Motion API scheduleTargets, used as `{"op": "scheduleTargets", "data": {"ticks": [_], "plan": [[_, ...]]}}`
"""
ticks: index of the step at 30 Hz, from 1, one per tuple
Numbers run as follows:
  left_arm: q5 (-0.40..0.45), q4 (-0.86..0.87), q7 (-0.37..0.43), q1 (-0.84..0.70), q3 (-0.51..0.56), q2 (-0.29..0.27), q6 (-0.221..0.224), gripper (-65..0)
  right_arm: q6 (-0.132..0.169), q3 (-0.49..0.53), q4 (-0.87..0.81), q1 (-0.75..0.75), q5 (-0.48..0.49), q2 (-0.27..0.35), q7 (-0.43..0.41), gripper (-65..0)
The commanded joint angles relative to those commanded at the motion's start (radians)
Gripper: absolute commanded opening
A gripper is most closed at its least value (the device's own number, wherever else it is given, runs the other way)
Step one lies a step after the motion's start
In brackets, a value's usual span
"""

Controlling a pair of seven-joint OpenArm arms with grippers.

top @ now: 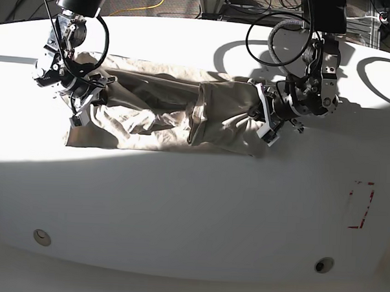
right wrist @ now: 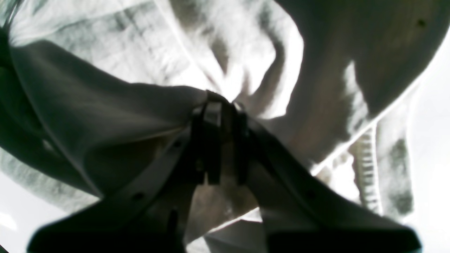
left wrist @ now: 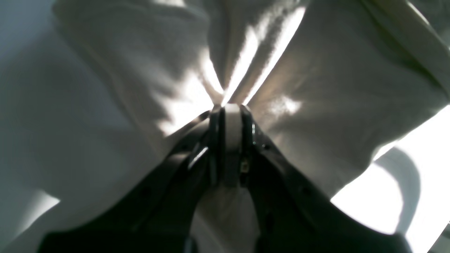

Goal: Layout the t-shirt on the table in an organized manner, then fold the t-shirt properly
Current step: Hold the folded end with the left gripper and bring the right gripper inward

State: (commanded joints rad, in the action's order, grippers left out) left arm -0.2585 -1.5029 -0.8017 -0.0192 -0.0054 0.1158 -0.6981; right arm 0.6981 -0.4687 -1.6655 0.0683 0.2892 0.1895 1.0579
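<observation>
— Beige cloth, any label readable?
— None legible. The t-shirt (top: pixel 164 112) lies crumpled across the table (top: pixel 192 204), stretched between both arms. Left gripper (left wrist: pixel 232 107) and right gripper (right wrist: pixel 219 100) are each pinched onto its fabric.

The table (top: pixel 179 203) is a large white top with rounded edges, half in bright sunlight and half in shade, bearing two small round holes near its front edge, one at the left (top: pixel 41 236) and one at the right (top: pixel 324 264), and a red dashed rectangle mark (top: pixel 361 205) toward the right side. Lying directly on it, across the far half, is the t-shirt (top: pixel 164 115), beige, wrinkled and bunched into a long band running left to right, well apart from the mark and the holes.
</observation>
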Motion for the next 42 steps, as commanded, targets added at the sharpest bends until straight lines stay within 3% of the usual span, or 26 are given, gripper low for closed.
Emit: {"op": "scheduleTargets", "data": {"ticks": [5, 10, 14, 21, 26, 35, 42], "plan": [[0.0, 0.043, 0.018, -0.003, 0.0, 0.002, 0.0, -65.0, 0.0, -0.008, -0.149, 0.003, 0.069, -0.021, 0.006, -42.6], [0.0, 0.06, 0.018, -0.003, 0.0, 0.003, 0.0, -65.0, 0.0, -0.052, -0.281, -0.005, 0.19, -0.021, 0.11, -18.5], [-0.003, 0.061, 0.02, -0.02, 0.0, 0.003, 0.0, -65.0, 0.0, -0.15, -0.304, -0.006, 0.279, -0.02, 0.161, 0.0], [-0.005, 0.058, 0.02, -0.025, 0.0, 0.005, 0.0, -65.0, 0.0, -0.333, -0.219, -0.006, 0.302, -0.014, 0.169, 0.0], [-0.006, 0.06, 0.02, -0.026, 0.0, 0.015, 0.0, -65.0, 0.0, -0.396, -0.058, -0.025, 0.334, 0.052, 0.186, 0.0], [-0.006, 0.057, 0.018, -0.026, 0.002, 0.018, 0.0, -65.0, 0.0, -0.439, 0.342, -0.054, 0.456, 0.18, 0.141, 0.0], [-0.006, 0.058, 0.018, -0.026, 0.002, 0.018, 0.0, -65.0, 0.0, -0.436, 0.431, -0.063, 0.463, 0.196, 0.13, 0.0]]}}
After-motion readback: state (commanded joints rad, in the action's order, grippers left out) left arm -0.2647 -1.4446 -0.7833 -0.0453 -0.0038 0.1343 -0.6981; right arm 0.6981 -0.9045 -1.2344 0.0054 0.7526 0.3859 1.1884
